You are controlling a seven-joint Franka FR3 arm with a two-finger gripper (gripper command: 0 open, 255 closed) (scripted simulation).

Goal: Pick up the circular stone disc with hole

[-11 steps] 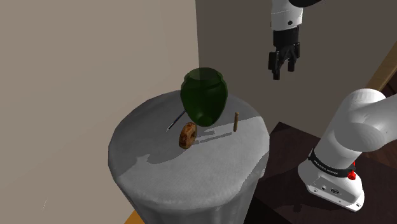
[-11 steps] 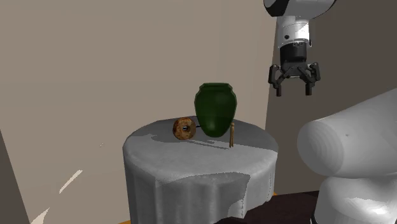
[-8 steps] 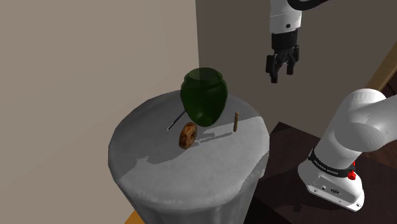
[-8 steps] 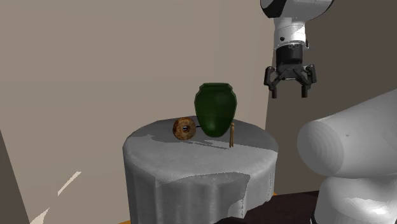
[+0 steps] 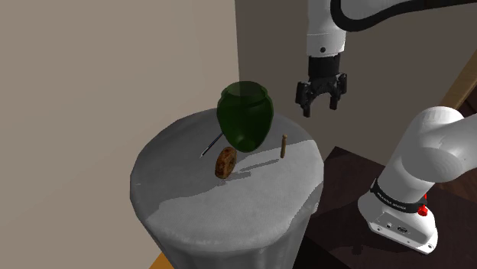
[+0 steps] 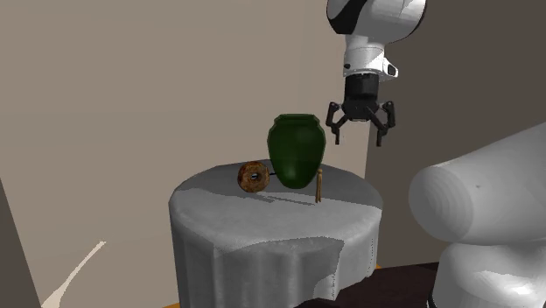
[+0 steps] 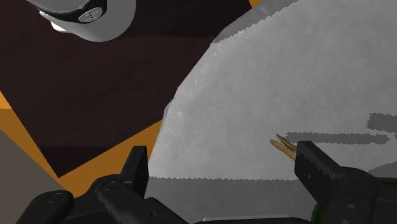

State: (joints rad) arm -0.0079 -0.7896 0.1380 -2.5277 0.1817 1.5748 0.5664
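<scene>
Hanging open and empty, the claw [image 5: 319, 107] sits high above the round grey bench [image 5: 229, 210], over its edge on the side where a small brown stick [image 5: 283, 146] stands upright. It is about level with the top of the dark green vase [image 5: 244, 115] and well apart from the brown mottled disc [image 5: 225, 163]. By the look of things the task is only at its approach: nothing is grasped, and the reach, the closing and the lift are all left to do. The disc stands on its edge on the bench just beside the vase's foot (whether the two touch cannot be told), on the side away from the stick. Being round, it has no long axis across its face. Its thin axis, through the hole, lies level, with the holed face turned toward the second exterior view and seen narrowed from the shoulder view.
</scene>
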